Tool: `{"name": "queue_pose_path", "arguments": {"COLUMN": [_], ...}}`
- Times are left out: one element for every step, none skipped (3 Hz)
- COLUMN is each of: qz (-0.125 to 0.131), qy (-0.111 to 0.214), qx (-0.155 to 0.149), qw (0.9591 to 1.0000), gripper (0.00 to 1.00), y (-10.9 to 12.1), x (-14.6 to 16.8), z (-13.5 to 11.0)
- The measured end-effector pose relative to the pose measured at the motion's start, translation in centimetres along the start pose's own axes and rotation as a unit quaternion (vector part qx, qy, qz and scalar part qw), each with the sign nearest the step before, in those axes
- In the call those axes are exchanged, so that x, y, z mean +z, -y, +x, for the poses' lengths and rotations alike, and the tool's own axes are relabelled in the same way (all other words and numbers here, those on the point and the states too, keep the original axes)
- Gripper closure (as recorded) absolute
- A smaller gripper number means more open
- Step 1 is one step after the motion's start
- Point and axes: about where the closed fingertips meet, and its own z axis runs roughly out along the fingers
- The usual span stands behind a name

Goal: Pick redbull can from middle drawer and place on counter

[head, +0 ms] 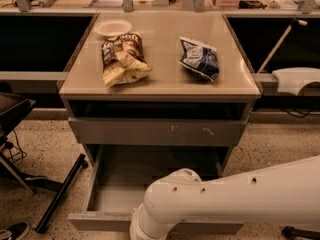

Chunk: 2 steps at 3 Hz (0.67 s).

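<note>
The white arm (235, 199) comes in from the lower right and fills the bottom of the frame, its rounded joint bending down past the bottom edge at lower centre; the gripper lies beyond that edge, out of view, so whether it is open or has hold of anything cannot be told.

The middle drawer (117, 196) stands pulled out at the lower centre, its grey floor bare on the left side; the arm covers its right half and most of its front, and the redbull can cannot be seen in the part that shows. Above it sits the closed grey drawer front with pale scratch marks (157, 131); above that, a dark open slot (155, 109) just under the top.

The counter (165, 49) takes the middle of the frame; on it, towards the upper left, a small white paper plate (113, 27); just below the plate a brown snack bag (123, 59), crumpled and lying flat; to the right, well apart from it, a crinkled dark-blue snack bag (200, 59).

At the left edge a black stand leg (60, 194) slants across the speckled floor; a shoe (15, 230) shows in the lower left corner; a white shape (297, 79) juts in at the right edge beside the counter.
</note>
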Motion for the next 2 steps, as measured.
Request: {"name": "queue_pose_path", "arguments": {"qz": [-0.002, 0.033], "qy": [0.004, 0.026], "qx": [0.014, 0.069], "qw": [0.9999, 0.9967], "gripper": [0.0, 0.0], "y": [0.4, 4.9], "x": [-0.1, -1.8], "z": [0.9, 4.8]}}
